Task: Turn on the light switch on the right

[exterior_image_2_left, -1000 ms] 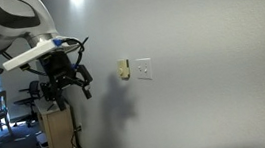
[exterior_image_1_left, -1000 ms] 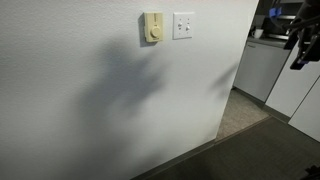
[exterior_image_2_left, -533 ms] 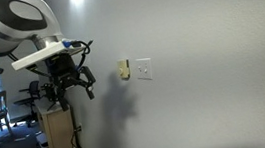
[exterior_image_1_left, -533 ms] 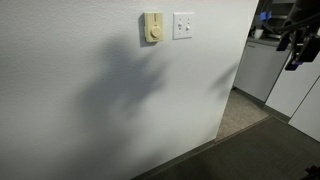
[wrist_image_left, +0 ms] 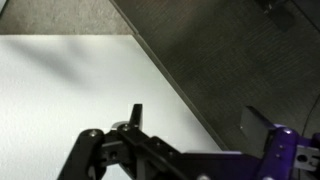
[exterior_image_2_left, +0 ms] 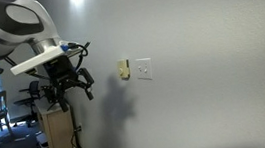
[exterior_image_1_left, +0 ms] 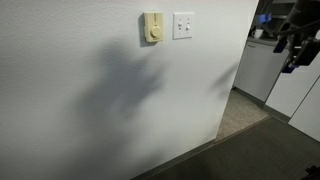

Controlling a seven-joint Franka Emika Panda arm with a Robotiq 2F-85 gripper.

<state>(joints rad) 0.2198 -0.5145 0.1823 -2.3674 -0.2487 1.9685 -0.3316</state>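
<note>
Nudged slightly closer since a second ago, the pincer (exterior_image_2_left: 78, 76) hangs well apart from the light switch (exterior_image_2_left: 144, 70) — wide open.

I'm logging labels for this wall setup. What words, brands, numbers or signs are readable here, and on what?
No readable text in any view.
On the light switch: nothing legible at this size.
On the cream knob unit beside it: nothing legible.
On the wall: no print.
</note>
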